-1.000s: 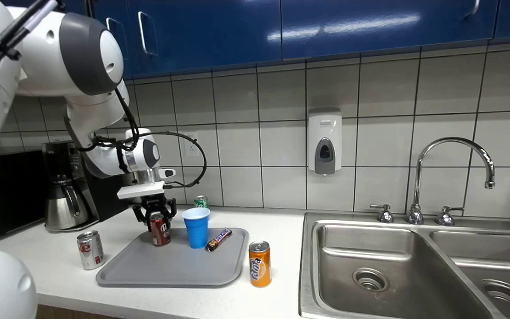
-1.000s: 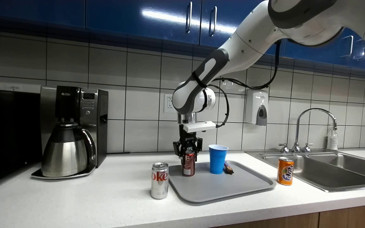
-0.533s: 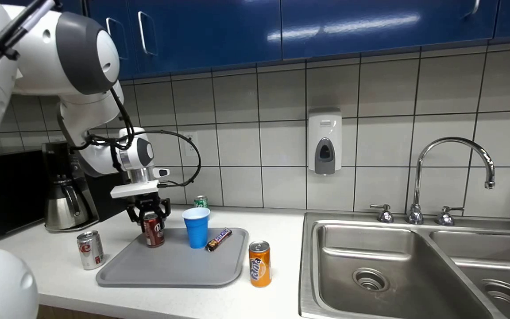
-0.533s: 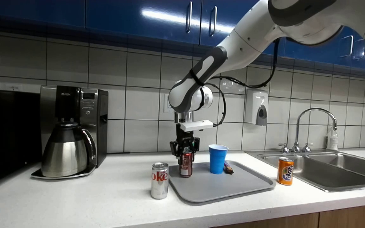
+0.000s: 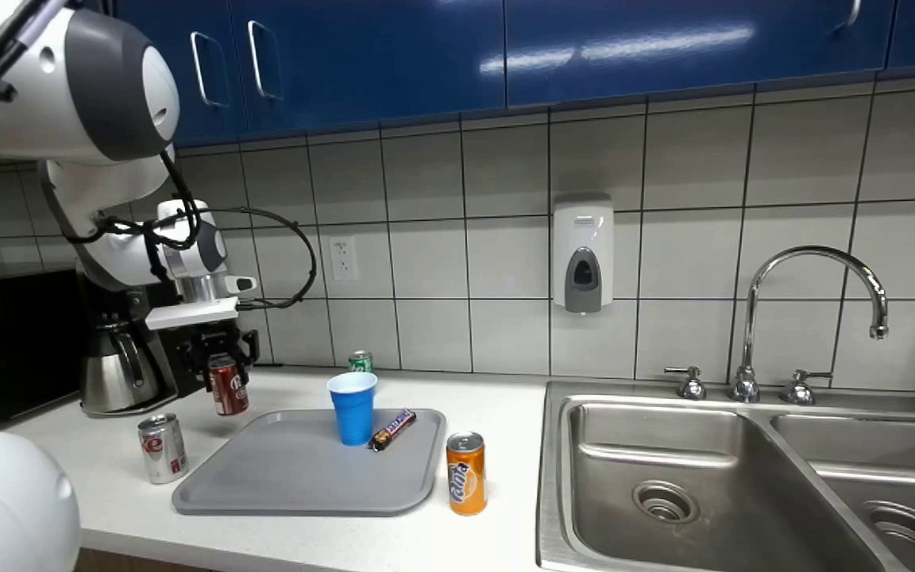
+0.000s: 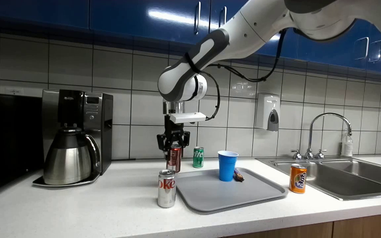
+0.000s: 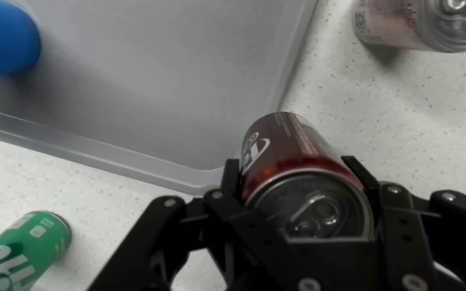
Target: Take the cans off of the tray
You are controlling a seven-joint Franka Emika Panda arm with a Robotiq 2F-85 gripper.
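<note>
My gripper (image 7: 289, 161) is shut on the dark red can (image 7: 279, 139), with a finger on each side near its top. In both exterior views the dark red can (image 5: 229, 389) (image 6: 176, 159) is upright past the tray's back corner, seemingly a little above the counter. The grey tray (image 5: 306, 477) (image 6: 223, 195) lies flat on the counter, and its corner shows in the wrist view (image 7: 168, 81). The silver can with red marking (image 5: 163, 449) (image 6: 166, 190) stands on the counter beside the tray. The orange can (image 5: 466, 477) (image 6: 298, 178) stands at the tray's opposite side.
A blue cup (image 5: 353, 413) (image 6: 227, 167) and a candy bar (image 5: 391, 430) are on the tray. A green can (image 6: 198, 157) (image 7: 22, 250) stands on the counter behind it. A coffee maker (image 6: 74, 152) stands on one side and a steel sink (image 5: 664, 548) on the other.
My gripper has lifted the dark red can from the tray and carried it over the back corner, toward the coffee maker side. The green can now shows fully in an exterior view.
</note>
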